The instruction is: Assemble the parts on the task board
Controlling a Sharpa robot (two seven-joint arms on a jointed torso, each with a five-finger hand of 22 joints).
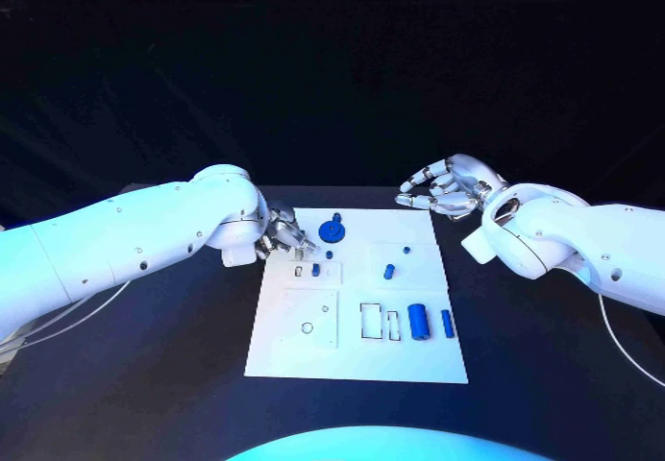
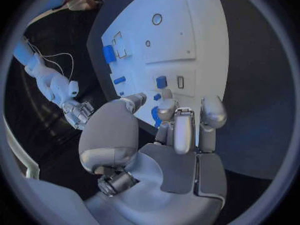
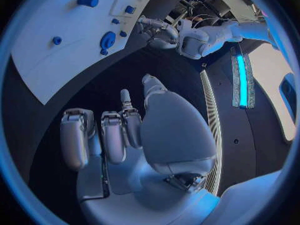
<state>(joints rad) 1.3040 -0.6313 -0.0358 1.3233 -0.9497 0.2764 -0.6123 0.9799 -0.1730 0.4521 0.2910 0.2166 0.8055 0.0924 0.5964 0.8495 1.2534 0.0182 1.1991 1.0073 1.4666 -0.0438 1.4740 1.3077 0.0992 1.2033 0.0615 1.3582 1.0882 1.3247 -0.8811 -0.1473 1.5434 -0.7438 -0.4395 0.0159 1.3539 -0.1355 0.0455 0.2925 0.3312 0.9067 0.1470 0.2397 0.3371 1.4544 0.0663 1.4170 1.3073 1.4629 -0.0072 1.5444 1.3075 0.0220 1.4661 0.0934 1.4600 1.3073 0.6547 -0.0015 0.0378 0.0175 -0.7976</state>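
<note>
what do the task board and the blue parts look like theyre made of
Task board: looks like a rigid white plastic or coated plate, matte, with cut-out slots and flat, even edges. Blue parts, such as the round one: probably moulded or printed plastic, uniform colour with a slight sheen.

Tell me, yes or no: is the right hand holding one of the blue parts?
No. In the head view the right hand hovers over the black table beyond the task board, its fingers curled with nothing in them.
</note>
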